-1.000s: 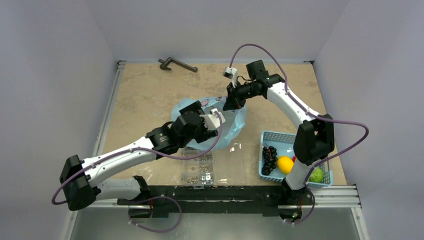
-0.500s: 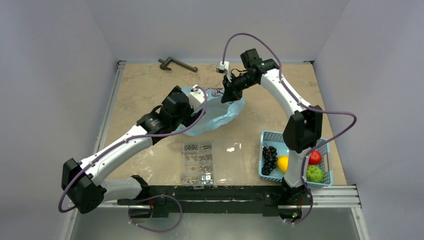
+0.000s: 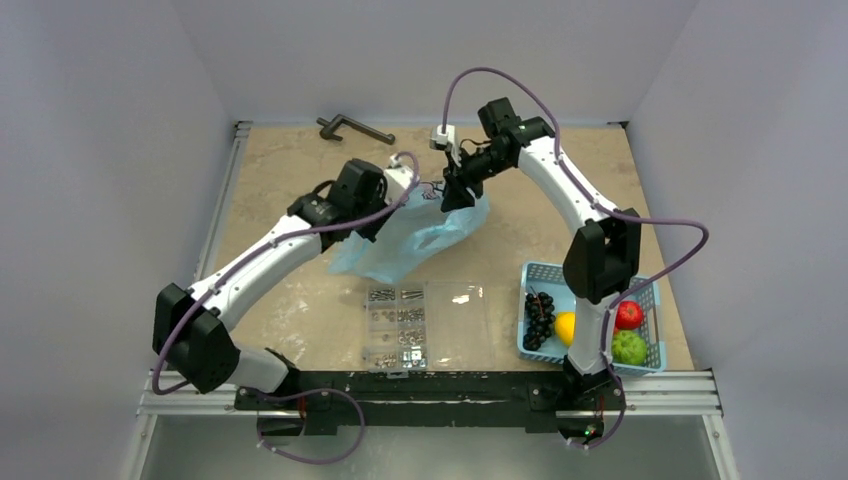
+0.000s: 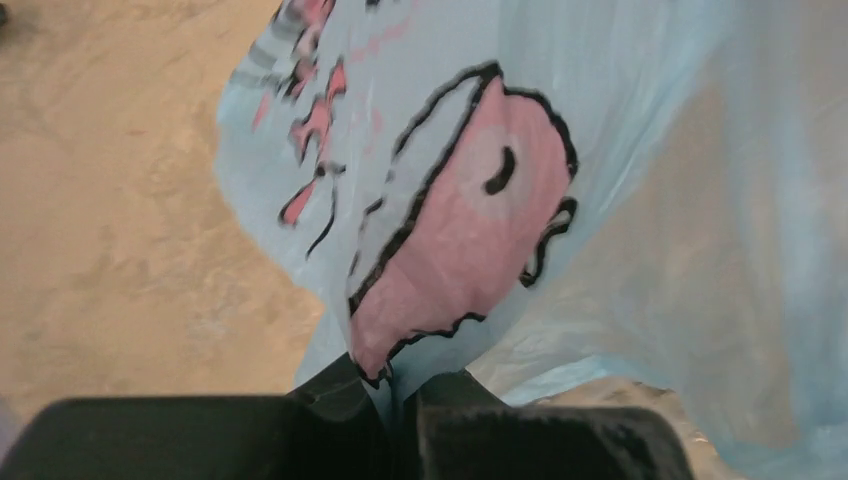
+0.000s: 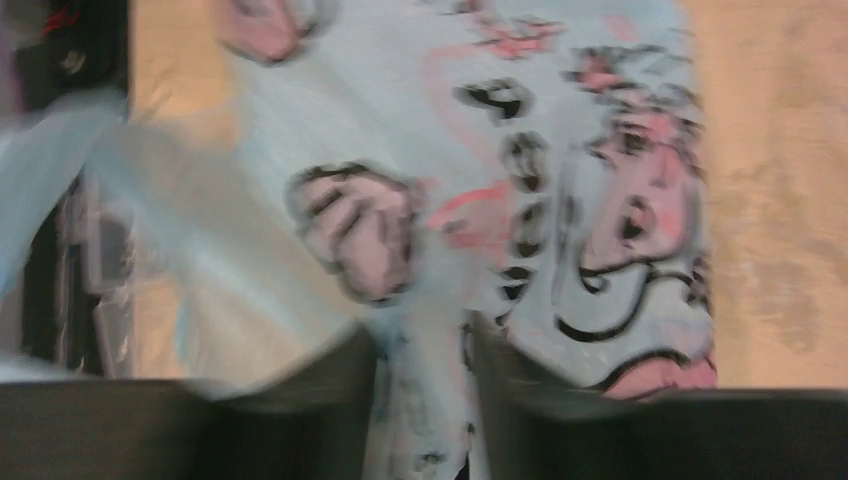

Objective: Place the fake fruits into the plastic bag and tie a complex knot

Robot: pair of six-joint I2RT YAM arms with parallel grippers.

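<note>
Hanging between both grippers, upper centre of top view: plastic bag (image 3: 412, 238), thin, light blue, see-through, w/ pink, white & black cartoon print. Its top edge is held up and its body sags down-left toward the table (image 3: 270, 200); cannot tell whether the lowest part touches the surface. Left gripper (image 4: 400, 388): jaws nearly closed, pinching a fold of bag film right at the pink print, at the bag's upper-left edge in top view. Right gripper (image 5: 420, 350): jaws narrow, w/ bunched film loose between the fingers, at the bag's upper-right corner; wrist pic blurred, so finer detail is unreadable. The two grippers are near each other w/ the bag's top edge between them. Fruits, all well apart from the bag at lower right of top view, sit inside a blue slotted basket (image 3: 545, 271): dark grape bunch (image 3: 538, 318) on the basket's left side, lemon (image 3: 566, 328) just beside it, red fruit (image 3: 628, 314) on the right, green fruit (image 3: 630, 347) directly below the red one. The right arm's lower link partly hides the basket's middle. Clear compartment box (image 3: 462, 318) is at lower centre, below the bag, w/ small metal hardware in its left cells. Dark metal handle (image 3: 355, 128) lies at upper left, near the table's far edge.
</note>
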